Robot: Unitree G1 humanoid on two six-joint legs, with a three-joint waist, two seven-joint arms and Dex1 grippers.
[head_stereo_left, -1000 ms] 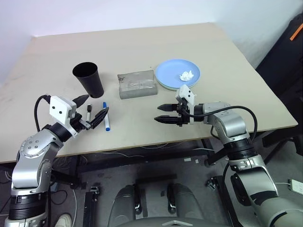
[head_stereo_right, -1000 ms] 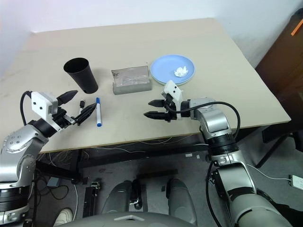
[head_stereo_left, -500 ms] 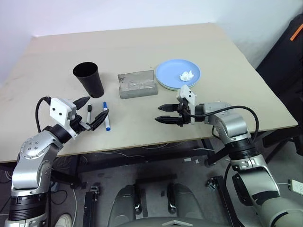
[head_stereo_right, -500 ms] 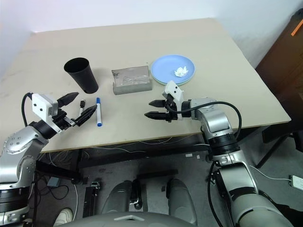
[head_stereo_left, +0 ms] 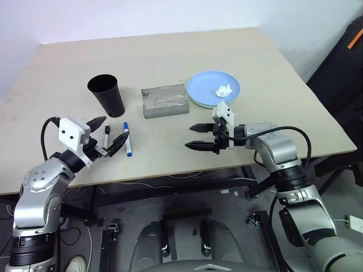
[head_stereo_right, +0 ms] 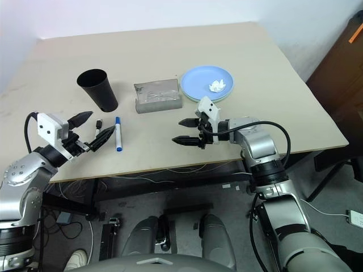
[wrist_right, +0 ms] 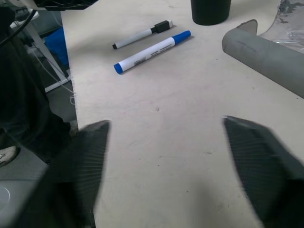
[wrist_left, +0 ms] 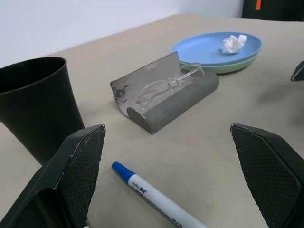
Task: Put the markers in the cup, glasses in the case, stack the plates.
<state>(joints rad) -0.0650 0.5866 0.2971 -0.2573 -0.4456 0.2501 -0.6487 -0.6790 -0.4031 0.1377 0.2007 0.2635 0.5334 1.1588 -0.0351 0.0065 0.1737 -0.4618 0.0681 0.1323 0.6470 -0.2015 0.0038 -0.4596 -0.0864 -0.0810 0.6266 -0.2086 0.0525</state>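
On a beige worktop [head_stereo_left: 170, 51], the black cup [head_stereo_left: 106, 94] stands upright toward the left edge, with two markers lying just in front of it: the black-capped marker [head_stereo_left: 106, 135] and, beside it on the right, the blue-capped marker [head_stereo_left: 128, 147], both near the front edge. The grey case [head_stereo_left: 164, 101] sits mid-worktop with its lid open and the clear glasses [wrist_left: 166, 85] lying inside. To the case's right, toward the right edge, the light blue plate [head_stereo_left: 213, 88] rests stacked on the mint green plate [wrist_left: 235, 66], whose rim shows beneath it; a crumpled white paper wad [head_stereo_left: 224, 90] lies on the blue plate. The left pincer [head_stereo_left: 111, 134] hovers at the front-left corner, its fingers spread wide apart around the space above the markers, holding nothing. The right pincer [head_stereo_left: 197, 136] hangs over the front edge in front of the plates, pointing left, its fingers also apart and empty.
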